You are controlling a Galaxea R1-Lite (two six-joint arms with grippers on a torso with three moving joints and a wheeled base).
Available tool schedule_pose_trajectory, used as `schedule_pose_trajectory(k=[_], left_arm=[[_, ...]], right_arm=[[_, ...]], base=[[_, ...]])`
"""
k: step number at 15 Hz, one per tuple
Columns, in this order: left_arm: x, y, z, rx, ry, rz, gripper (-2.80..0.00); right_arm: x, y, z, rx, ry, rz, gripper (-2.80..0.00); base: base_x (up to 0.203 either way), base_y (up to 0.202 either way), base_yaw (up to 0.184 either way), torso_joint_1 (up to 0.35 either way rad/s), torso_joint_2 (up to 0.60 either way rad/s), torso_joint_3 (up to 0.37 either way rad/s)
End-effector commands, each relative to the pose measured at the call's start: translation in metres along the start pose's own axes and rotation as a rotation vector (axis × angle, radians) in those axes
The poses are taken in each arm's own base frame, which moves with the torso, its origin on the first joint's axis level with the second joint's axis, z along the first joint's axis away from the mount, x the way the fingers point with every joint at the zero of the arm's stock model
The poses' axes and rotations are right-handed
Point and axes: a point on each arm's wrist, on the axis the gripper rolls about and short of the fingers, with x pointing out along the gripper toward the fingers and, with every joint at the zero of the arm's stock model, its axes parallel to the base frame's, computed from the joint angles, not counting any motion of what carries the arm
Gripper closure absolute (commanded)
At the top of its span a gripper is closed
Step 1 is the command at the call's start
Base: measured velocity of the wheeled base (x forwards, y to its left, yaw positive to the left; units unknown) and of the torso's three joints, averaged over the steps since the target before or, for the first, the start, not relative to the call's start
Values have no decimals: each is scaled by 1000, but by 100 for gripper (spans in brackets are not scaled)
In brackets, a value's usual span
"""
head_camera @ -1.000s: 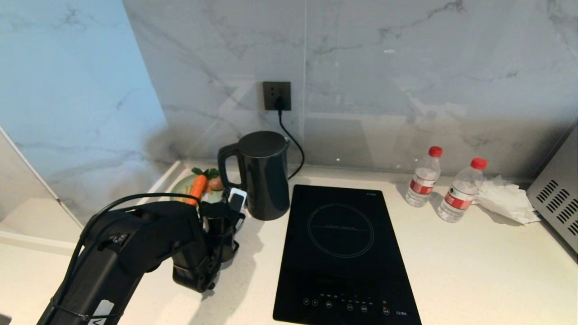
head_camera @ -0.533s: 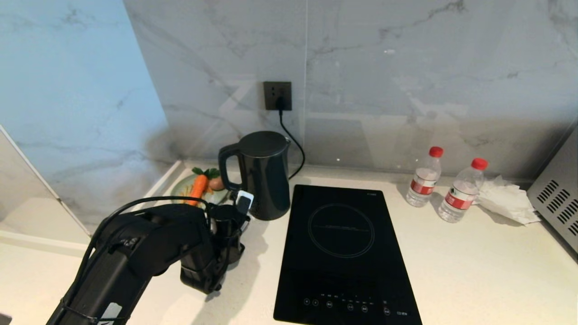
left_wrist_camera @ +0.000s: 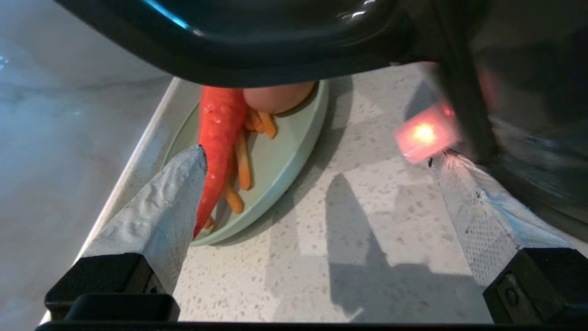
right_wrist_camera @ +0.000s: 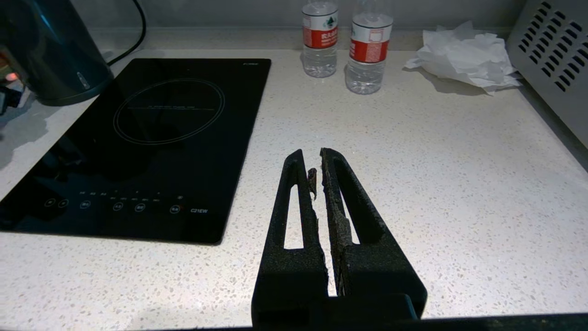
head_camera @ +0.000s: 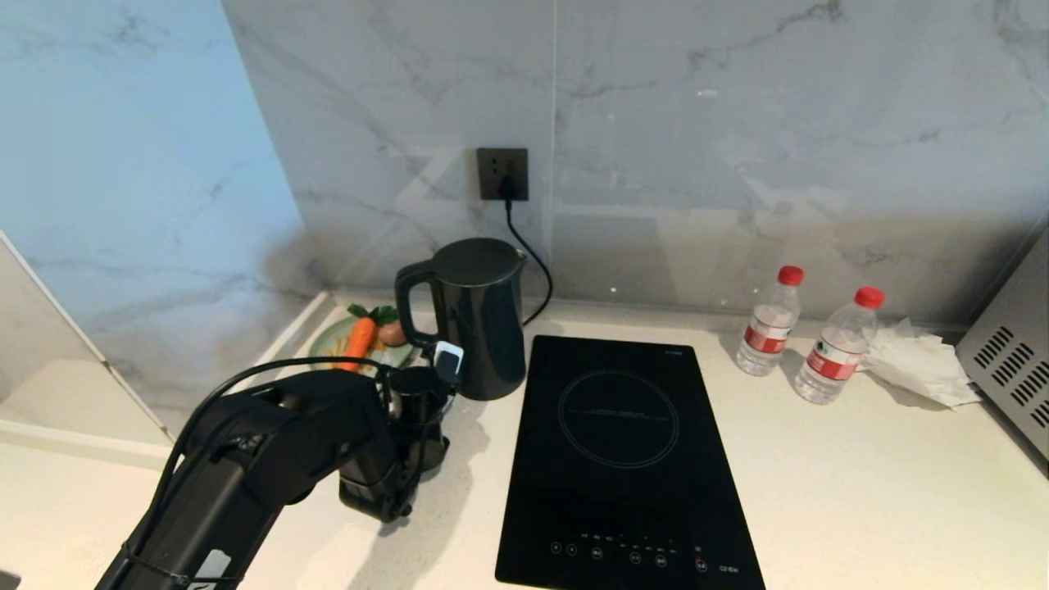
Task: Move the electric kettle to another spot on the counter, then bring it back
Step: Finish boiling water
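The electric kettle [head_camera: 483,315], a tall glossy black jug, stands at the back of the off-white speckled counter [head_camera: 828,492], its loop handle facing left. My left gripper [head_camera: 434,370] is low on the counter just in front of and below that handle. In the left wrist view the left gripper [left_wrist_camera: 317,154] is open wide, with counter [left_wrist_camera: 367,220] and part of the plate of food between its pale fingers [left_wrist_camera: 161,216]. The kettle [left_wrist_camera: 275,46] arches above them and touches neither. My right gripper [right_wrist_camera: 312,158] hangs shut and empty over the counter [right_wrist_camera: 436,184], far from the kettle [right_wrist_camera: 50,50].
A green plate [head_camera: 332,338] with a carrot [head_camera: 359,340] sits left of the kettle, close to the left finger. A black induction hob [head_camera: 623,459] lies to its right. Two water bottles [head_camera: 769,324], a crumpled tissue [head_camera: 918,360] and a grey vented appliance [head_camera: 1012,369] stand at the back right.
My left arm has slid forward and to the right, bringing the open gripper closer under the kettle's handle. The kettle and the right arm have not moved.
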Motion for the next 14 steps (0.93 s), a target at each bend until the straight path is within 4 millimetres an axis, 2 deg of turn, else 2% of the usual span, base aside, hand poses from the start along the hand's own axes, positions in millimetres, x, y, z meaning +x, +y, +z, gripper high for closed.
schedule_pose_trajectory(k=[1, 8, 14], left_arm=[[3, -1, 0, -6, -4, 12, -280], [13, 11, 10, -52, -27, 69, -280], [12, 9, -2, -29, -5, 59, -280]], right_arm=[[0, 0, 0, 1, 1, 0, 0], [0, 0, 0, 0, -1, 0, 0], [0, 0, 0, 0, -2, 0, 0]], base=[[0, 0, 0, 0, 0, 0], [0, 0, 0, 0, 0, 0], [0, 0, 0, 0, 0, 0]])
